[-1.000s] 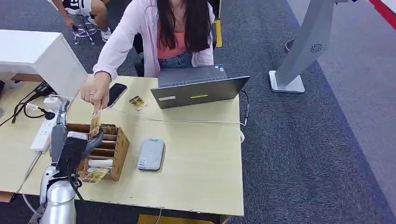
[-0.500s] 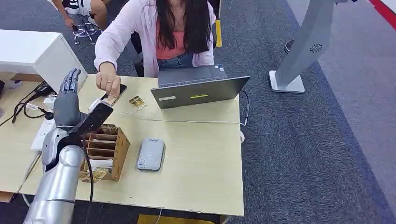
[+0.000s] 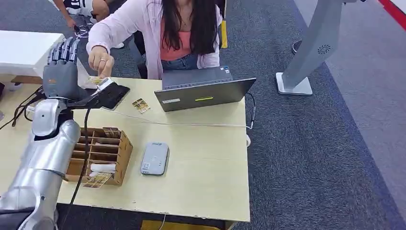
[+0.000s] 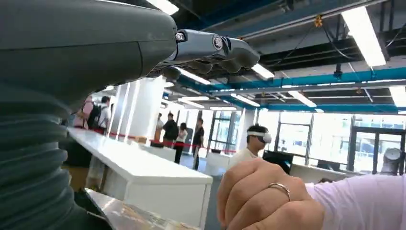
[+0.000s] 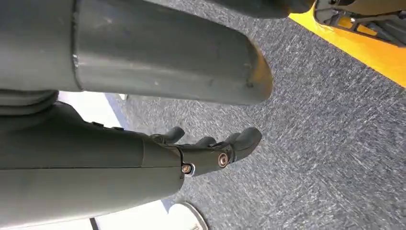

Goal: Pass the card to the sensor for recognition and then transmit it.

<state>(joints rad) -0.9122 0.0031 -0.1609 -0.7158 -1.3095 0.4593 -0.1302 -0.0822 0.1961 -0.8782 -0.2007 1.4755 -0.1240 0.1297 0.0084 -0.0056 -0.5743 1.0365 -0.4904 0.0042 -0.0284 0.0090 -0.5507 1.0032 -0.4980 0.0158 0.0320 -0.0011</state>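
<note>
The wooden surface [image 3: 206, 158] is carrying everything the job needs. At its far edge an open laptop [image 3: 203, 91] is facing a seated person [image 3: 177, 33], probably so the person can be watching the reading come through.

On the near left a slotted cardboard box [image 3: 103, 155] is standing with cards filed upright in it, a ready stock within the arm's reach. Just beside it, in the open middle, the grey sensor [image 3: 154, 158] is lying flat, where a card could be laid on or waved over it.

The robot's left hand [image 3: 64, 72] is rising above the far left corner, fingers straight up and thumb stretched toward the person. A card [image 3: 103, 82] is lying along that thumb, and the person's hand [image 3: 100, 60] is pinching it from above; whether the robot's hand is actually gripping it or merely supporting it, I cannot tell. This looks like the handover stage.

The right hand [image 5: 210, 148] is hanging over the carpet, fingers loosely curled around nothing, idle.
</note>
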